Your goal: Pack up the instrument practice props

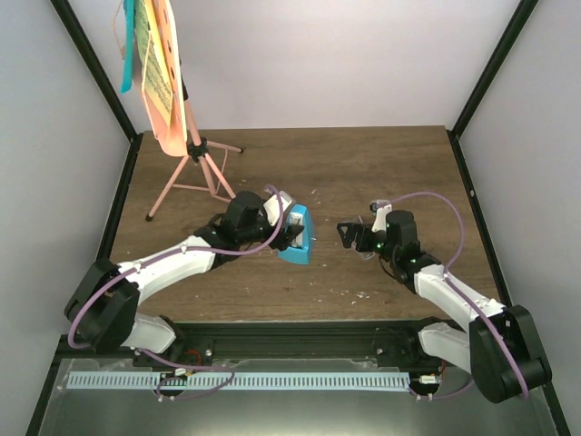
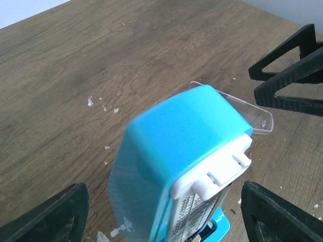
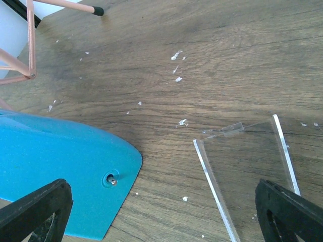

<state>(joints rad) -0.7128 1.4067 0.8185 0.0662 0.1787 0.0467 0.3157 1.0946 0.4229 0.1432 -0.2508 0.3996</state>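
Note:
The blue wedge metronome (image 1: 297,236) stands mid-table, without its cover. My left gripper (image 1: 289,234) is open around it; in the left wrist view the metronome (image 2: 176,141) sits between the fingertips (image 2: 50,217) with small gaps on both sides. The clear cover (image 3: 247,166) lies flat on the wood just right of the metronome (image 3: 55,161). My right gripper (image 1: 349,234) is open above the cover and holds nothing. The salmon-pink music stand (image 1: 191,150) stands at the back left, with yellow sheets (image 1: 159,77) and a blue sheet (image 1: 127,45) on its desk.
Small white flakes (image 3: 176,55) are scattered on the wooden table (image 1: 363,163). Black frame posts and grey walls close in the table on both sides. A stand leg with a black foot (image 3: 96,10) reaches toward the middle. My right fingers (image 2: 292,70) show beyond the metronome.

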